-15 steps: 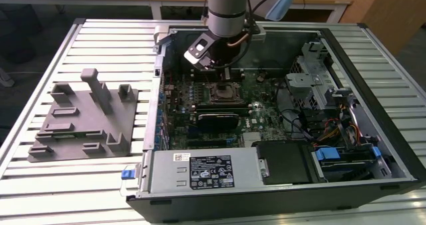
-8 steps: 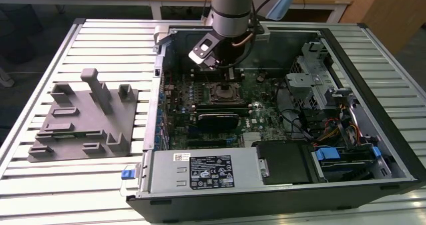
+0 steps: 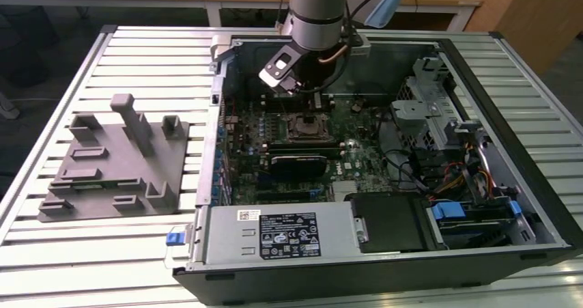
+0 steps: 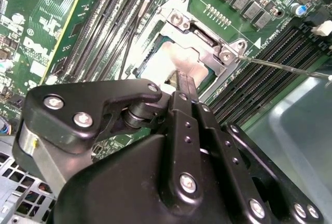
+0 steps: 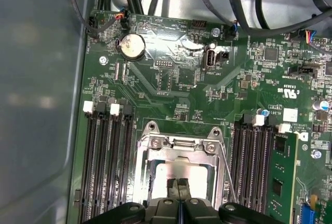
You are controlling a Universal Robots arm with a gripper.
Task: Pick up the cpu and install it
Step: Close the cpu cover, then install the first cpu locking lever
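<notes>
The gripper (image 5: pixel 179 186) is nearest in both wrist views. Its two thin black fingers (image 4: pixel 184 85) are pressed together with nothing between them, tips pointing down at the middle of the socket.

Just under the tips lies the cpu (image 5: pixel 182 171). Its silvery top shows flat inside the metal frame (image 5: pixel 151 150) of the socket; whether the tips touch it I cannot tell. The pick-up therefore looks done and the cpu seems placed in its seat. The frame sits around the cpu, and a thin wire lever (image 5: pixel 226 175) runs beside it, but whether that lever is hooked down cannot be made out, so the locking may be what is left.

Around the socket spreads the green board (image 5: pixel 171 86), with black memory slots (image 5: pixel 106 167) on either side, one memory stick (image 5: pixel 284 180) and a round coin battery (image 5: pixel 131 45). White lettering is printed all over the board, left unread here.

Farther out, in the exterior view, the open computer case (image 3: pixel 510 59) lies on a slatted metal table (image 3: pixel 54 267). A grey power box (image 3: pixel 273 234) with printed stickers sits at the near edge, and a grey moulded tray (image 3: pixel 114 164) with upright posts stands well apart on the exterior view's left.
</notes>
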